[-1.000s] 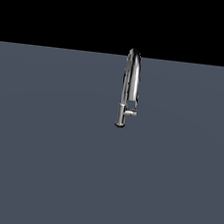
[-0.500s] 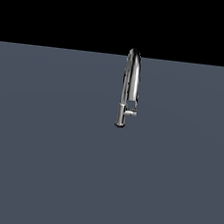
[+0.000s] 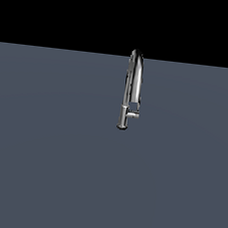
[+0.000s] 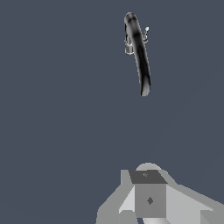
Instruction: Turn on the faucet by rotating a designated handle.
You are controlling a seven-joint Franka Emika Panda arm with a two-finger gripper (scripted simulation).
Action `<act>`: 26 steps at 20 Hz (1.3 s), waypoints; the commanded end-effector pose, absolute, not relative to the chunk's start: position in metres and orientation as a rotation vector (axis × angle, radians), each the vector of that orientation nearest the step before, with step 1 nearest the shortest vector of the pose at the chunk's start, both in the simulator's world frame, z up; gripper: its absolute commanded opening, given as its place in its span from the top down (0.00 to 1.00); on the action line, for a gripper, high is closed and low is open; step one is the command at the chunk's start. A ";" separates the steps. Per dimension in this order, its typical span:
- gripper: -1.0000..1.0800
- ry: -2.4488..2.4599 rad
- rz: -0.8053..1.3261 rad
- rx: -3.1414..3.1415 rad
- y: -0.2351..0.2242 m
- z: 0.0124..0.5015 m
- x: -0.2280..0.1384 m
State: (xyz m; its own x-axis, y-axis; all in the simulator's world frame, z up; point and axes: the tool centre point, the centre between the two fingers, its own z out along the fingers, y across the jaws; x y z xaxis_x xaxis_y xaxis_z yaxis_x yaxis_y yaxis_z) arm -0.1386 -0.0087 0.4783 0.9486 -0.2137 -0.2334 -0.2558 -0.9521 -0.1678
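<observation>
One gripper (image 4: 149, 209) (its opening could not be told, nothing seen in it) hung well apart from the one faucet (image 3: 132, 88) on the floor, one handle (image 3: 134, 115) jutting sideways.

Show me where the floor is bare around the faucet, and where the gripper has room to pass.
The grey surface shows bare all around the faucet. Only tight spot: beside the handle, on the exterior view's right of the lower stem. The gripper appears in the wrist view only, apart from the faucet, with bare surface between.
</observation>
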 end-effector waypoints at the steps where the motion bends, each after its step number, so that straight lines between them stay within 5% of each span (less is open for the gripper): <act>1: 1.00 0.396 0.361 -2.863 -0.011 0.473 -0.124; 26: 1.00 0.768 0.766 -2.351 -0.052 0.387 0.006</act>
State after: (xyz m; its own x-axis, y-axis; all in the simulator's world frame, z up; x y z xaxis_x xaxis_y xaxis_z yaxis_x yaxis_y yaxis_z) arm -0.0006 -0.0486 0.3939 0.6960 -0.3436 -0.6305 -0.6325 -0.7090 -0.3118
